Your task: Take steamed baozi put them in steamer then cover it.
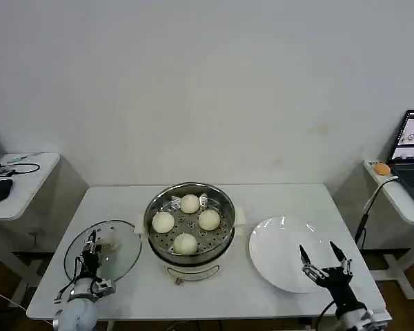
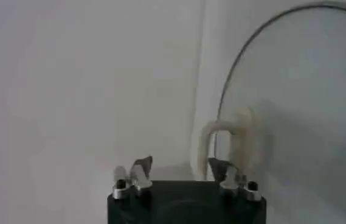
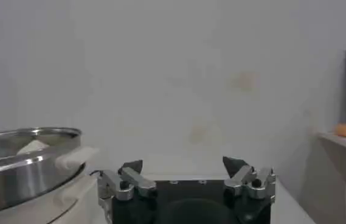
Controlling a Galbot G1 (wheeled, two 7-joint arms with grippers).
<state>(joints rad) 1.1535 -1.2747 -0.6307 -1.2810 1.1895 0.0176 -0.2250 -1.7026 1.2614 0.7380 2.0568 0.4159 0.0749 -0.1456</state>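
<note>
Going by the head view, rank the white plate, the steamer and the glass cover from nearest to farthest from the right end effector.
Measured from the right end effector, open at the table's front right:
1. White plate, directly under and beside it, on the right.
2. Steamer, table centre, holding four baozi.
3. Cover, far left, by the left end effector.

a white table point(image 1: 262, 196) carries three things in a row — the cover point(image 1: 103, 249) lying flat at the robot's left, the steamer point(image 1: 190, 227) standing in the middle with four steamed baozi point(image 1: 190, 203) on its perforated tray, and a white plate point(image 1: 283, 252) just beside it at the right.
</note>
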